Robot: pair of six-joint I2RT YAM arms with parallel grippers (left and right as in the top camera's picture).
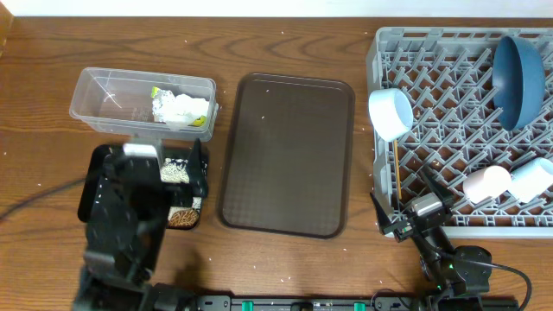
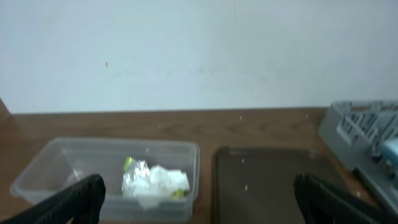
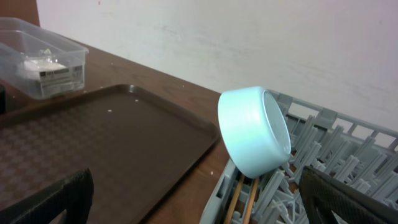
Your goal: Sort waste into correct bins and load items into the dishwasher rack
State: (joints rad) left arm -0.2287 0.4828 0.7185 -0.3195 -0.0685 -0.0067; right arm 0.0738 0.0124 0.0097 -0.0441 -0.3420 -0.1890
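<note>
Right under the left gripper (image 2: 199, 186), whose fingers (image 2: 78, 198) were spread wide with nothing between them, the black tray (image 1: 91, 194) held the rice (image 1: 175, 170) and brown lump (image 1: 181, 218), but the gripper was already high up, well clear of the tray's wall.

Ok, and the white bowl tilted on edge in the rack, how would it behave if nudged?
Likely to roll or tip: the white bowl stands on its round edge by the rack wall. Its smooth surface looks slippery to grip. It seems rigid, perhaps breakable.
</note>
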